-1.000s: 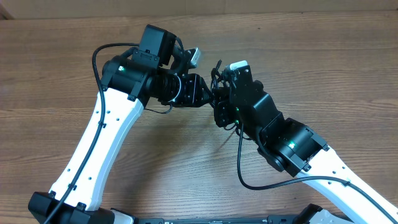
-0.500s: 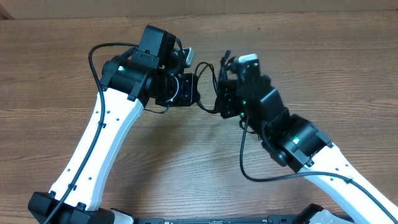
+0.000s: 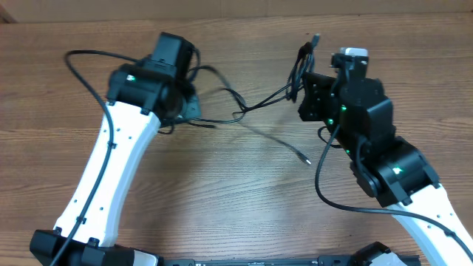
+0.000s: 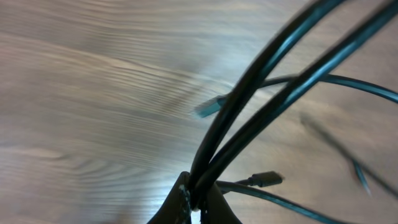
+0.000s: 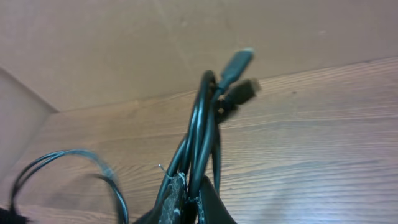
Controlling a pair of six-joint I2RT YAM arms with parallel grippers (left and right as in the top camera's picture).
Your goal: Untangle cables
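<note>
Overhead, the left gripper (image 3: 191, 105) sat at the left of the table (image 3: 222, 199), mostly hidden under its own wrist, so its jaws could not be read from above. The cables (image 3: 255, 107) ran out of it to the right in slack loops. They crossed in a small knot about midway between the two arms, then climbed to the right gripper (image 3: 304, 87). One strand left the knot toward the near side and ended in a loose plug (image 3: 304, 159), apart from both grippers and nearer the right arm. At the right gripper a bunch of cable stood past the fingers toward the far edge, and a far plug (image 3: 315, 35) topped it.

In the left wrist view, the left gripper (image 4: 191, 208) was fully closed, and it pinched the cables (image 4: 249, 106) between its fingertips. Two strands rose from the pinch, up and to the right, and passed out of frame. Thinner strands branched off to the right, blurred.

In the right wrist view, the right gripper (image 5: 185, 202) was likewise clamped shut on the cables (image 5: 200, 130). The bunch rose straight from the fingertips and bent over at the top into blurred plug ends (image 5: 239, 62). A blurred loop hung low at the left of that view.
</note>
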